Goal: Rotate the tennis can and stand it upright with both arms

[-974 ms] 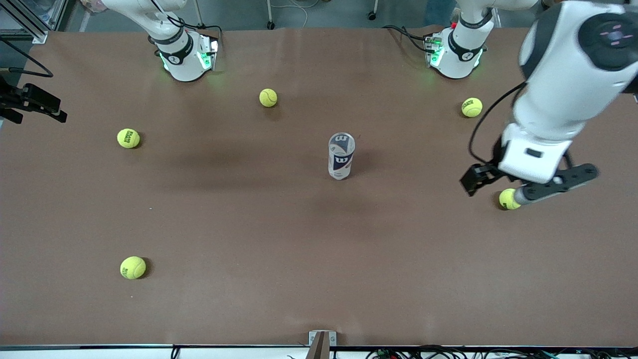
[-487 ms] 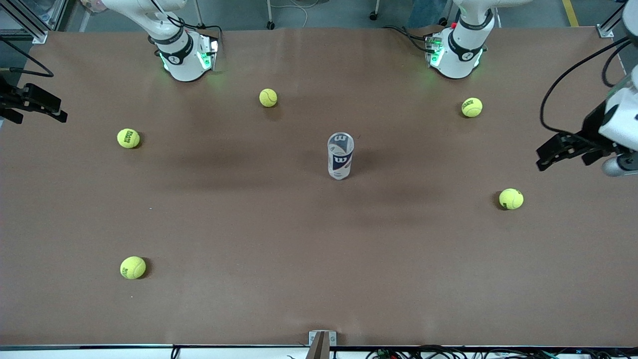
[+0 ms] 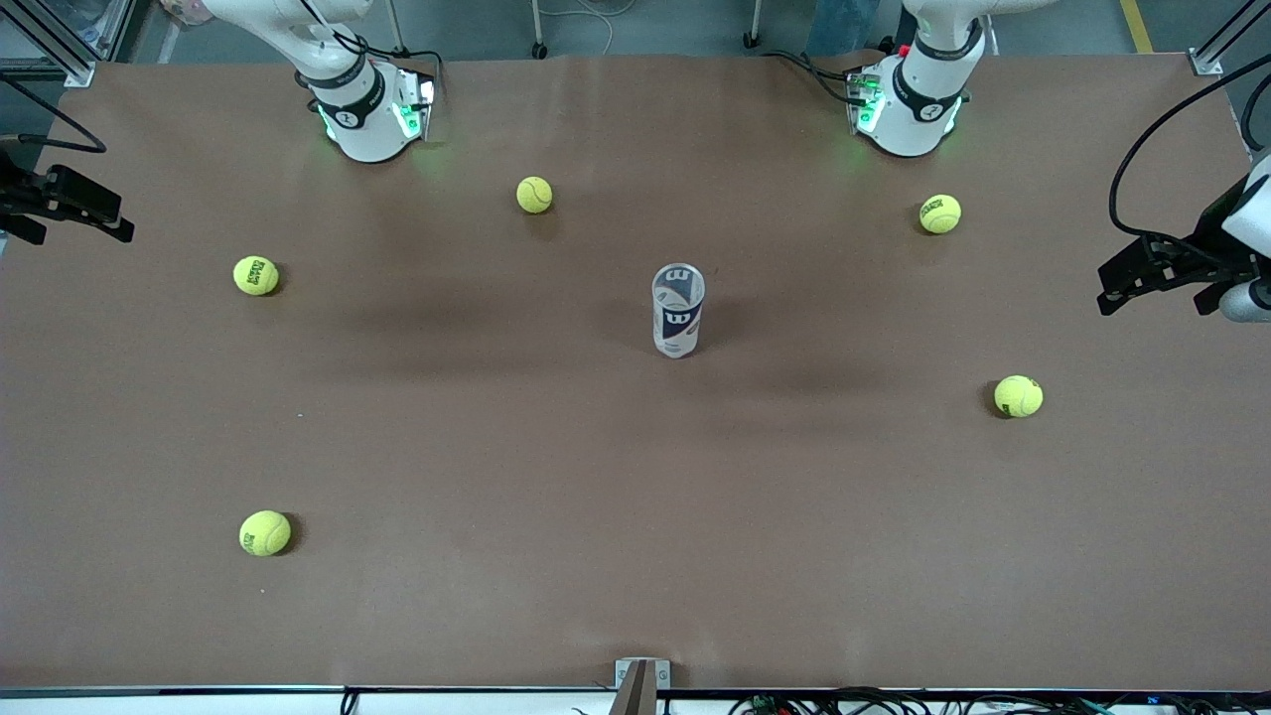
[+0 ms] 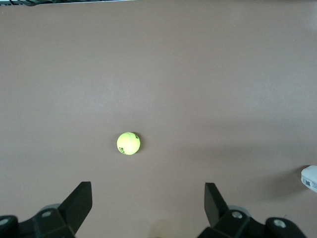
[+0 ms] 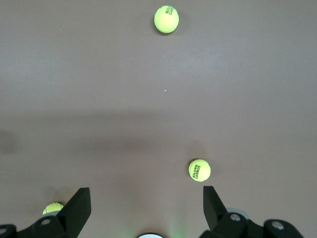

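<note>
The tennis can [image 3: 679, 310] stands upright near the middle of the table, a clear tube with a navy-and-white label and a white "W". Only its edge shows in the left wrist view [image 4: 310, 178]. My left gripper [image 3: 1142, 273] is open and empty, high over the table's edge at the left arm's end; it also shows in the left wrist view [image 4: 147, 198]. My right gripper [image 3: 89, 209] is open and empty, high over the table's edge at the right arm's end; it also shows in the right wrist view [image 5: 146, 202]. Neither gripper touches the can.
Several yellow-green tennis balls lie scattered on the brown table: one [image 3: 1019, 396] toward the left arm's end, also in the left wrist view [image 4: 128, 143], one [image 3: 939, 214] near the left arm's base, one [image 3: 534, 195] and two [image 3: 256, 275] [image 3: 265, 533] toward the right arm's end.
My left arm has pulled away from over the tennis ball toward the left arm's end of the table. The can and the right arm have not moved.
</note>
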